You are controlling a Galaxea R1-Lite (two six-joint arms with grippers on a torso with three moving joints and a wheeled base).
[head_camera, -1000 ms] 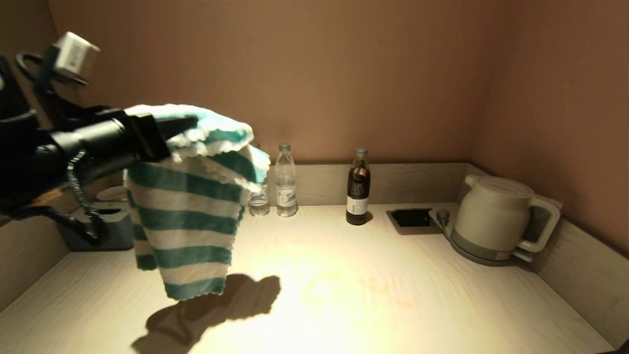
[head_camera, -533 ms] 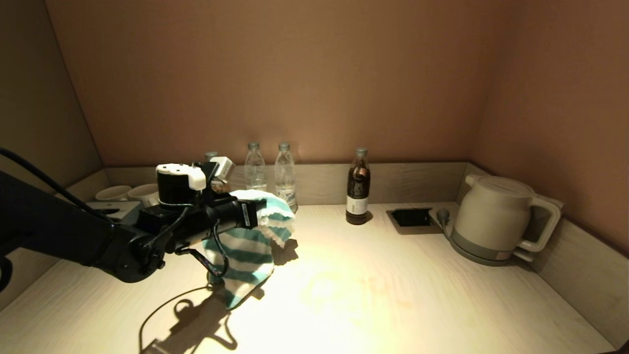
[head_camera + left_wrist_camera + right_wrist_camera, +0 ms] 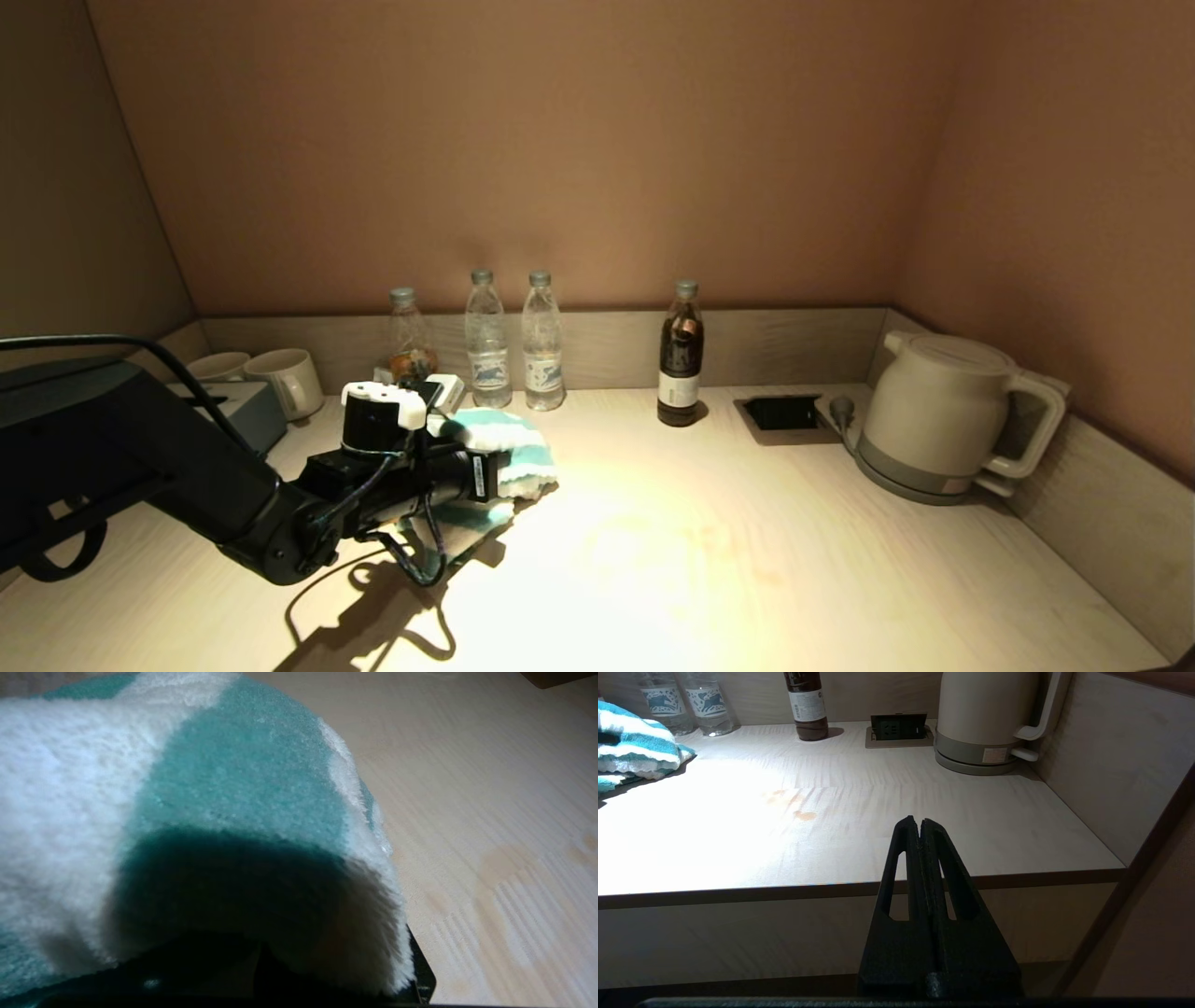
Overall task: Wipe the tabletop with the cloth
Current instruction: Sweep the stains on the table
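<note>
The teal and white striped cloth (image 3: 504,439) lies bunched on the left middle of the pale wood-grain tabletop (image 3: 747,560). My left gripper (image 3: 499,471) is low over the tabletop, shut on the cloth, which drapes over its fingers and hides them. The cloth (image 3: 187,788) fills most of the left wrist view. It also shows in the right wrist view (image 3: 635,746). My right gripper (image 3: 920,821) is shut and empty, just in front of the tabletop's front edge. Faint orange stains (image 3: 803,814) mark the middle of the tabletop.
Along the back rim stand clear water bottles (image 3: 541,345) and a dark bottle (image 3: 681,359). A black socket recess (image 3: 782,413) and a beige kettle (image 3: 943,415) are at the back right. Mugs (image 3: 289,383) and a grey-blue box (image 3: 238,411) are at the back left.
My left arm has come down from high at the left and moved forward. The cloth, which hung free in the air, now rests bunched on the tabletop.
</note>
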